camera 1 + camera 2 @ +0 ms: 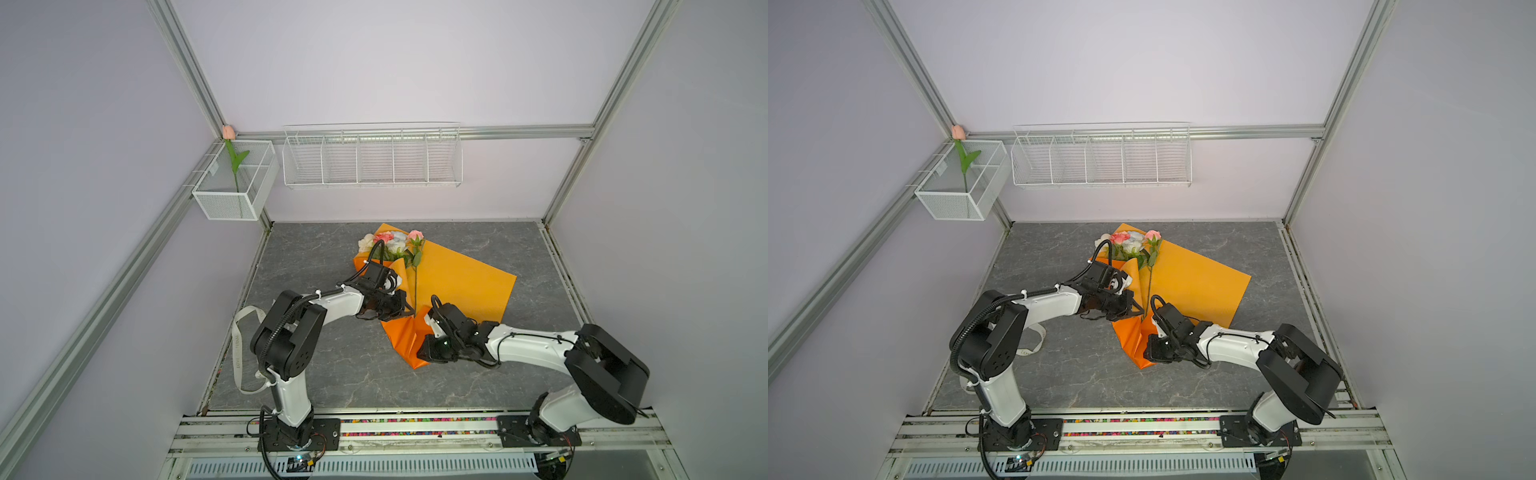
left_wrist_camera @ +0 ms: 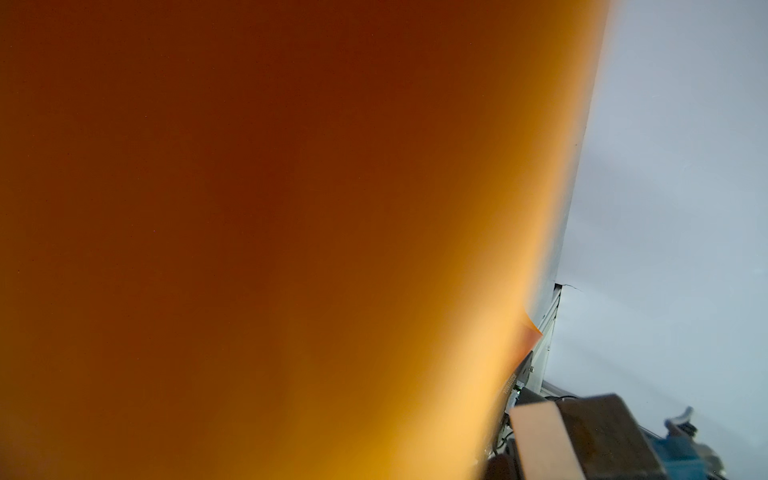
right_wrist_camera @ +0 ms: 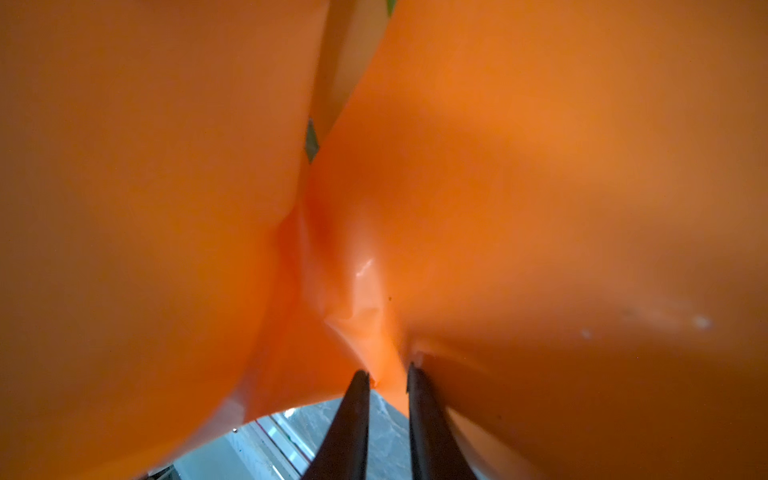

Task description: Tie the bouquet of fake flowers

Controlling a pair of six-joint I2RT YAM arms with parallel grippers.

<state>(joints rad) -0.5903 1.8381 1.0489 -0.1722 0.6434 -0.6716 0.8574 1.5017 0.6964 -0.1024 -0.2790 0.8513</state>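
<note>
Bouquet of fake flowers (image 1: 392,245) lying on orange wrapping paper (image 1: 461,282) mid-way across the table (image 1: 332,374), the fingers of the right gripper (image 3: 386,372) parted at a ridge of the paper's lower flap and those of the left gripper (image 1: 406,311) pressed together at the fold by the stems, apparently to gather the wrap for tying; a wall-hung mesh basket (image 1: 232,208) holds a single pink tulip (image 1: 227,132).

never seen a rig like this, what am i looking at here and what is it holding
Two robot arms are bolted at a grey table's near edge. Two pictures look down from above; the two orange close-ups come from cameras on the wrists. On the table lie orange wrapping paper with a bouquet of roses at its far end, and a ribbon at the left. A tulip stands in a wall basket. The right gripper is partly open at a fold of paper. The left gripper is shut against the paper; what it grips is hidden.
</note>
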